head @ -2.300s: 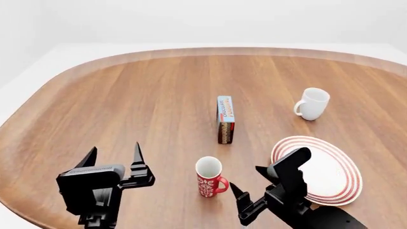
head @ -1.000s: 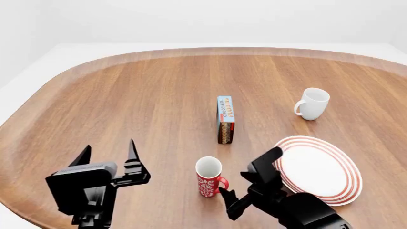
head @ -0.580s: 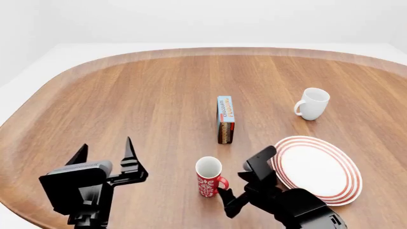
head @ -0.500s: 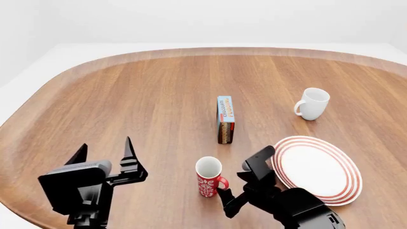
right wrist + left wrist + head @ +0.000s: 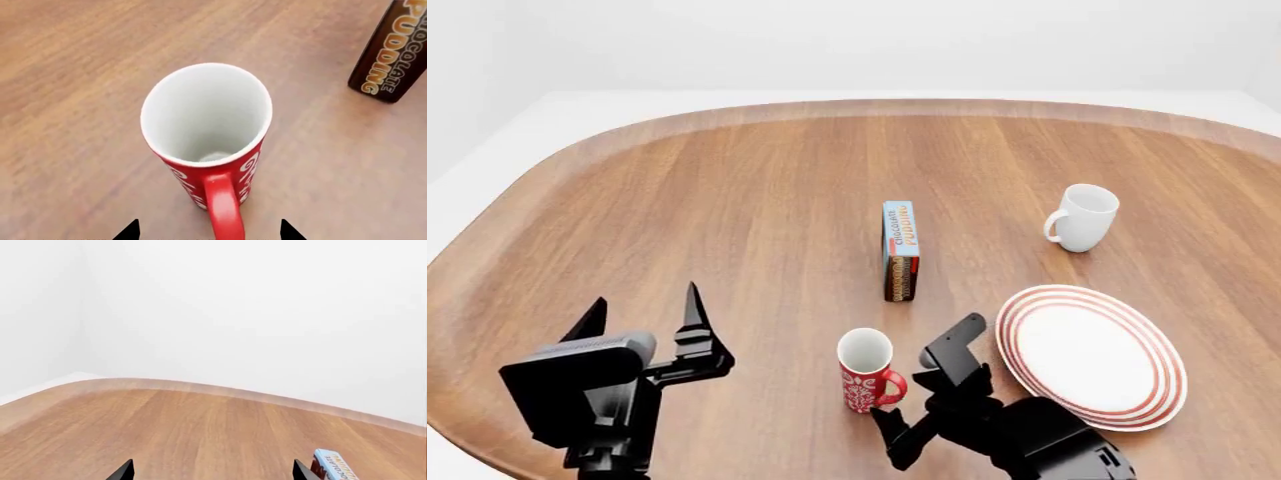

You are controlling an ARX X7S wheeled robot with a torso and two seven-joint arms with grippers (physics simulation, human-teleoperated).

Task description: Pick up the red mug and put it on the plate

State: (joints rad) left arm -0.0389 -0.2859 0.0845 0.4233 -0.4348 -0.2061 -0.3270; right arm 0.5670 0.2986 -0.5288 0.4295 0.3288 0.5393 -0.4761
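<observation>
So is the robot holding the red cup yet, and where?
No, nothing is held. The right gripper is open, its fingertips either side of the red mug's handle. The left gripper is open and empty.

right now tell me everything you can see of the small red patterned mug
The small red ceramic-looking mug stands upright on the brown wooden table, empty, with a white inside and white swirly marks on its red wall. Its red handle points toward the right gripper, whose open fingers straddle the handle without visibly touching. The tall chocolate pudding box stands beyond it, and the round white red-ringed plate lies to its right, apart.
</observation>
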